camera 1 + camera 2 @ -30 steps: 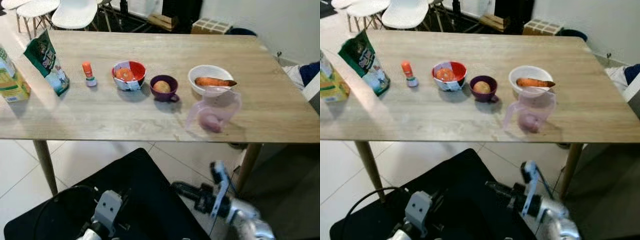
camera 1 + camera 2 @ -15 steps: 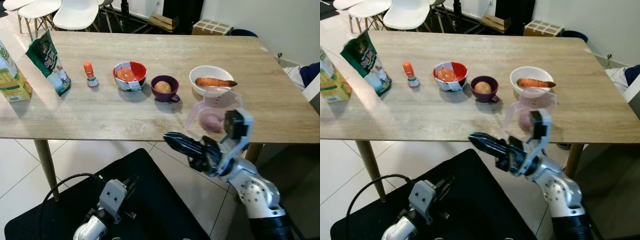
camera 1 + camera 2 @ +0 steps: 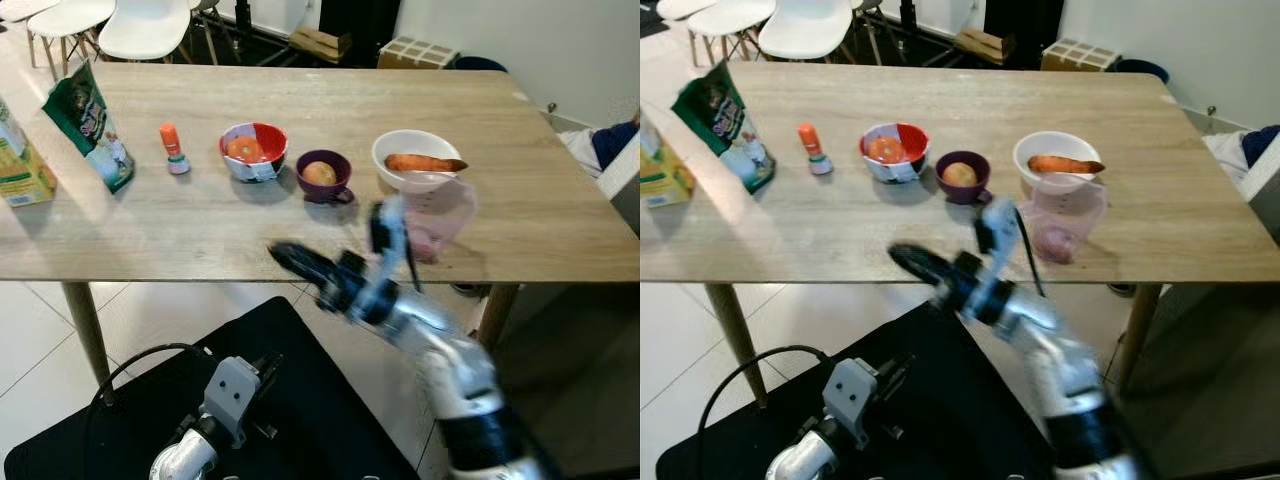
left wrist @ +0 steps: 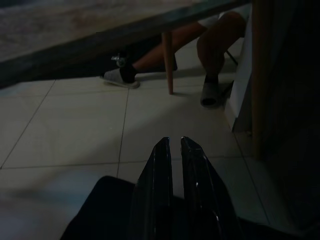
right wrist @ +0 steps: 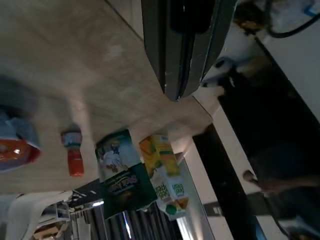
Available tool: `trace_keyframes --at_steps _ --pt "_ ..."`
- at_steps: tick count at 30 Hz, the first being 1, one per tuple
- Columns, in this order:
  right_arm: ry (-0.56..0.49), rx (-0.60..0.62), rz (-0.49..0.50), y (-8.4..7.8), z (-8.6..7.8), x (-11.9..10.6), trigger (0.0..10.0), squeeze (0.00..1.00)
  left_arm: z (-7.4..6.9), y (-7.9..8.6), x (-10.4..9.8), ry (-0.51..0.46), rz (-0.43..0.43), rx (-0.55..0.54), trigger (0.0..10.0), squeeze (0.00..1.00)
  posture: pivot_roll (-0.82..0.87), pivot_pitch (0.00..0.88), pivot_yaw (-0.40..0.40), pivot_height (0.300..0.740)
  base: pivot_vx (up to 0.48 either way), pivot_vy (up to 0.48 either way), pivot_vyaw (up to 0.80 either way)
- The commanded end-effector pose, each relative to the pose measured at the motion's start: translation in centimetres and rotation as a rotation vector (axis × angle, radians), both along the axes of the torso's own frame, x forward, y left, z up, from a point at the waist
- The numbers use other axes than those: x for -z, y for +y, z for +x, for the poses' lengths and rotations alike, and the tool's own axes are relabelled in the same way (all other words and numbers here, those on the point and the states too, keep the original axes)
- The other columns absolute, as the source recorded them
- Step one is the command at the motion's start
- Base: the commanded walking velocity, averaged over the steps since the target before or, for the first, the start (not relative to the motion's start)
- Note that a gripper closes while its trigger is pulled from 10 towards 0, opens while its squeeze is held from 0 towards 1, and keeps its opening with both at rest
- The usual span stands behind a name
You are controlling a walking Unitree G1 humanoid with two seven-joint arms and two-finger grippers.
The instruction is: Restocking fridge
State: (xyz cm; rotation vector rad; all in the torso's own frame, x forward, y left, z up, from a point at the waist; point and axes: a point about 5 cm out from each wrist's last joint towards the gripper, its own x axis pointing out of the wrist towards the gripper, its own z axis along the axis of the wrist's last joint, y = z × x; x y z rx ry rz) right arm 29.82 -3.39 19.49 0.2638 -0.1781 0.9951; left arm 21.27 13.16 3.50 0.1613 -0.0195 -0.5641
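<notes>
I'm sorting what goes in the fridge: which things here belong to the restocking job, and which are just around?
For the job: juice carton, green bag, small orange-capped bottle, red bowl, purple cup, white bowl with a carrot, pink jug, right gripper.

Just around: white chairs, cardboard box, table.

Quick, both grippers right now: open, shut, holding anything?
Left gripper: slightly open, empty, low beside the table.
Right gripper: shut, empty, over the table's near edge.

R gripper point(image 5: 176, 90) closed over table point(image 5: 60, 75); green bag point(image 5: 122, 175), carton point(image 5: 162, 175) beyond.
</notes>
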Motion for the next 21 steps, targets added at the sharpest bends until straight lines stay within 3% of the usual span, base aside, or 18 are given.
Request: trace_keyframes --at_steps 1,9,14,19,21 --pt "0.029 0.146 -0.029 -0.1 1.6 1.0 10.0 0.00 0.5 -0.2 -1.0 -0.011 -0.046 0.000 10.0 0.00 -0.07 0.129 -0.010 0.740 0.000 0.000 0.00" --pt "-0.022 0.187 -0.150 0.6 2.8 1.6 10.0 0.00 1.4 -0.9 -2.1 -0.057 -0.029 0.048 10.0 0.00 -0.06 0.127 -0.012 0.740 0.000 0.000 0.00" --pt "-0.031 0.248 -0.160 0.9 3.3 2.1 10.0 0.00 1.2 -0.8 -2.2 -0.064 -0.009 0.041 10.0 0.00 -0.06 0.128 -0.012 0.740 0.000 0.000 0.00" --pt "-0.003 0.342 -0.155 0.3 4.1 2.9 10.0 0.00 0.9 0.6 -3.3 -0.141 -0.015 -0.106 10.0 0.00 -0.06 0.130 -0.013 0.740 0.000 0.000 0.00" --pt "-0.001 0.359 -0.156 0.1 4.2 3.1 10.0 0.00 0.8 0.9 -3.7 -0.156 -0.027 -0.119 10.0 0.00 -0.06 0.131 -0.012 0.740 0.000 0.000 0.00"
